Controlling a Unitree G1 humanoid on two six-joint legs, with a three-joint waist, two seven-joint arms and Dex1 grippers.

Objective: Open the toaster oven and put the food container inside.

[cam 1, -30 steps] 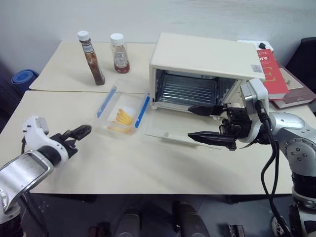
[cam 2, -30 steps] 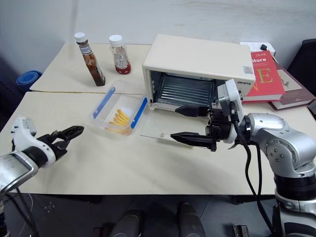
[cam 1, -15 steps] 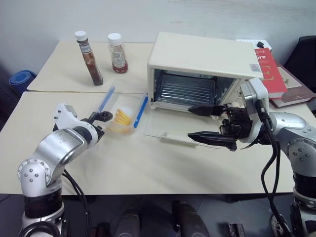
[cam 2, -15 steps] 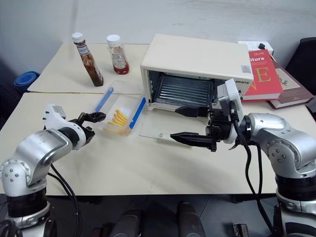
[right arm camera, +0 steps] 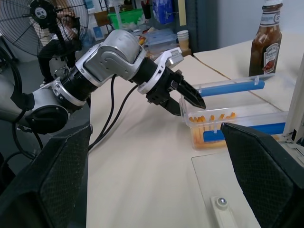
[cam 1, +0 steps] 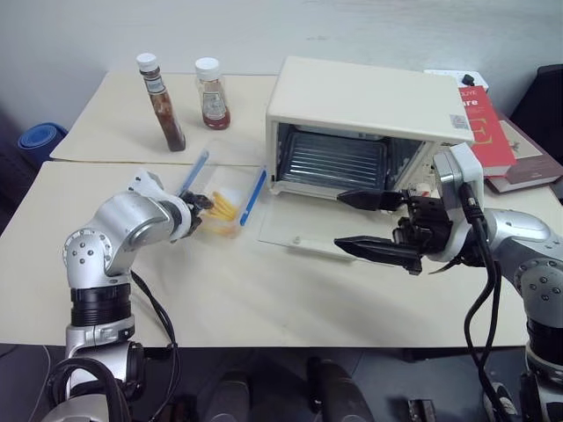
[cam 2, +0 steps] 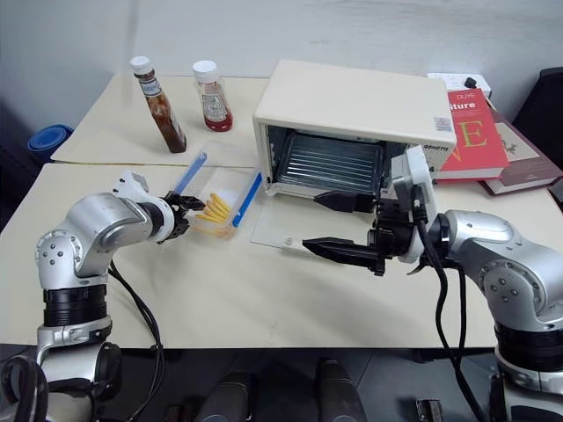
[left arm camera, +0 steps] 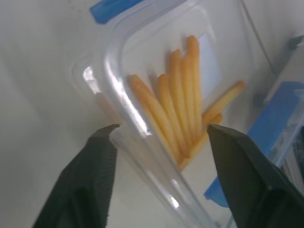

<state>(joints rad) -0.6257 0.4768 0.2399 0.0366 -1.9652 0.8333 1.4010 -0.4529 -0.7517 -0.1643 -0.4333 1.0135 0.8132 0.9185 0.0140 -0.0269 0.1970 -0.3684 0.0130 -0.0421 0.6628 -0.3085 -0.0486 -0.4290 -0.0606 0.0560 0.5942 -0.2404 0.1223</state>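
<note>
The cream-white toaster oven [cam 1: 361,97] stands at the back right of the table, its glass door [cam 1: 308,230] lying flat and the wire rack showing inside. The clear food container [cam 1: 230,198] with blue clips and yellow-orange sticks sits just left of the door. My left gripper [cam 1: 202,204] is at the container's near left corner. In the left wrist view that gripper [left arm camera: 161,130] is open, one finger outside the wall and one over the food. My right gripper [cam 1: 339,221] hovers open above the door, pointing left, with nothing between its fingers.
Two sauce bottles [cam 1: 163,101] [cam 1: 211,92] stand at the back left. Books [cam 1: 488,132] lie right of the oven. A blue round object [cam 1: 40,141] sits off the table's left edge. A fan [right arm camera: 45,14] stands beyond the table.
My left arm has swung forward and right from the table's near left to the container, and its jaws have narrowed around the corner wall. The right arm has stayed put.
</note>
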